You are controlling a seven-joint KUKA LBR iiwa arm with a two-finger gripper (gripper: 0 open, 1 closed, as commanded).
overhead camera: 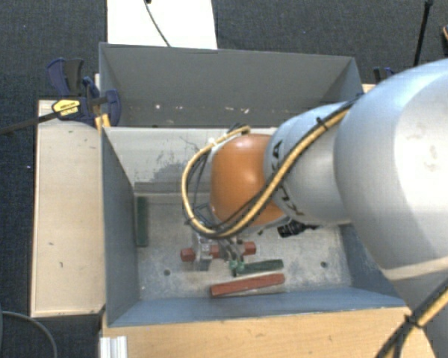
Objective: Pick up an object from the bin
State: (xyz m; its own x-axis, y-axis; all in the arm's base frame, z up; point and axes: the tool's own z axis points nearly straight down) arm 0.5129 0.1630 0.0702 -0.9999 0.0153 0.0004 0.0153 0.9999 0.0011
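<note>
Bin floor point(321, 262) bare at right; red bar point(248, 284), green stick point(263, 265) crowd the front.

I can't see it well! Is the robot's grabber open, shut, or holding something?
Gripper: cannot be told; it is low beside a small red block.
</note>
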